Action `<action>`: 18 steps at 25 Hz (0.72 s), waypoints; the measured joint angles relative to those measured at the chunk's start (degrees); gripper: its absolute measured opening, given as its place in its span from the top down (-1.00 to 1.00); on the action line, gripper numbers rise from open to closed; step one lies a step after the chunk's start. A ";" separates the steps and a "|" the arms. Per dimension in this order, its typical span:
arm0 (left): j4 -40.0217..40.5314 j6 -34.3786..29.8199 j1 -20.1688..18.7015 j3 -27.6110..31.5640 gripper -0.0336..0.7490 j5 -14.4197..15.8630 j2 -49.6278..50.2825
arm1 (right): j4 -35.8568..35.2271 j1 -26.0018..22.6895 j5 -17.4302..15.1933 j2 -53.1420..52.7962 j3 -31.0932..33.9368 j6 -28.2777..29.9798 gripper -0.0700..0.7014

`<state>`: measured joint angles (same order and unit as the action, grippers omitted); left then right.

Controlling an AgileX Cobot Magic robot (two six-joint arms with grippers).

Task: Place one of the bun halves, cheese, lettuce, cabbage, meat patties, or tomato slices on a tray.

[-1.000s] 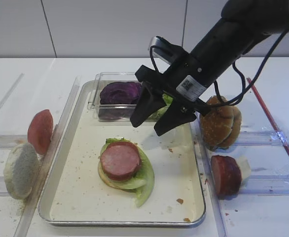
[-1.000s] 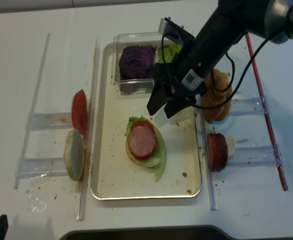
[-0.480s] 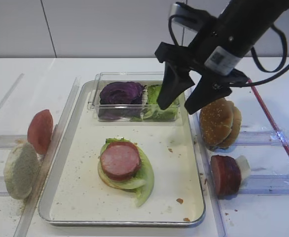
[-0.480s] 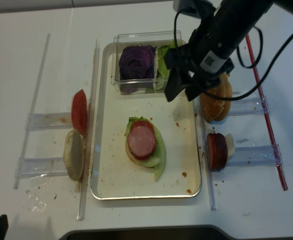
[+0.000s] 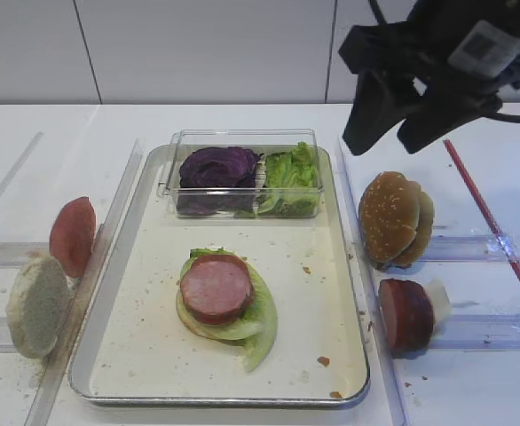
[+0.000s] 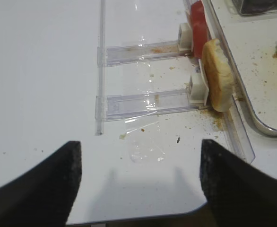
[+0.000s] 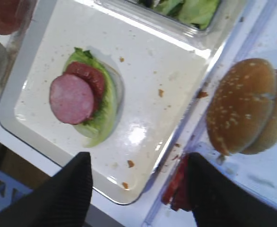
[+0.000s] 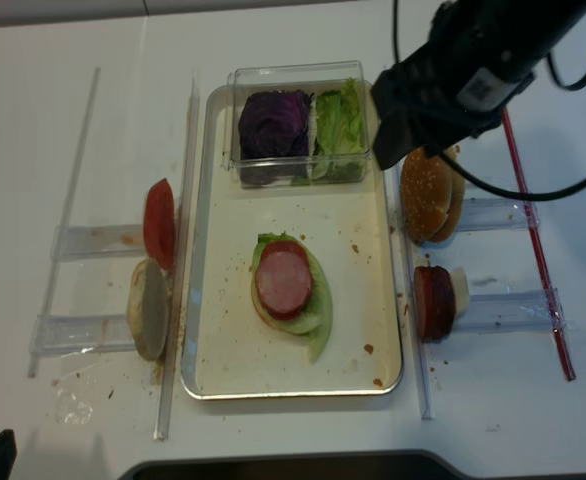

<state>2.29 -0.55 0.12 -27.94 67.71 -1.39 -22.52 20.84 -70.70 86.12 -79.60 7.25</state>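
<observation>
I see a pink meat patty [image 5: 216, 287] lying flat on lettuce [image 5: 258, 312] in the crumb-speckled tray [image 5: 145, 355]. My right gripper [image 5: 410, 115] hangs empty with jaws wide; the left gripper [image 6: 138, 184] is spread wide too.

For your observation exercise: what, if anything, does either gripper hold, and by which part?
Nothing: the right gripper hangs open and empty; the left gripper is also open and empty.

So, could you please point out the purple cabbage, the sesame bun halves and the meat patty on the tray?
purple cabbage [image 5: 216, 166], exterior high view, top of clump.
sesame bun halves [image 5: 389, 217], exterior high view, front dome.
meat patty [image 5: 216, 287], exterior high view, centre of face.
</observation>
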 joint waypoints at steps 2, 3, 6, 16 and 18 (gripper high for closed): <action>0.00 0.00 0.00 0.00 -0.31 0.00 0.00 | 3.29 0.00 -0.12 -1.46 0.00 -0.41 -0.34; 0.00 0.00 0.00 0.00 -0.31 0.00 0.00 | 4.79 0.00 -0.12 -2.16 0.00 -0.43 -0.34; 0.00 0.00 0.00 0.00 -0.31 0.00 0.00 | 8.42 0.00 -0.34 -3.68 0.00 -0.93 -0.34; 0.00 0.00 0.00 0.00 -0.31 0.00 0.00 | 14.50 -2.96 -0.51 -5.42 0.00 -3.51 -0.34; 0.00 0.00 0.00 0.00 -0.31 0.00 0.00 | 14.50 -5.74 -0.51 -5.42 0.00 -3.58 -0.34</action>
<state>2.29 -0.55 0.12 -27.94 67.71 -1.39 -8.03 15.10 -71.21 80.70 -79.60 3.66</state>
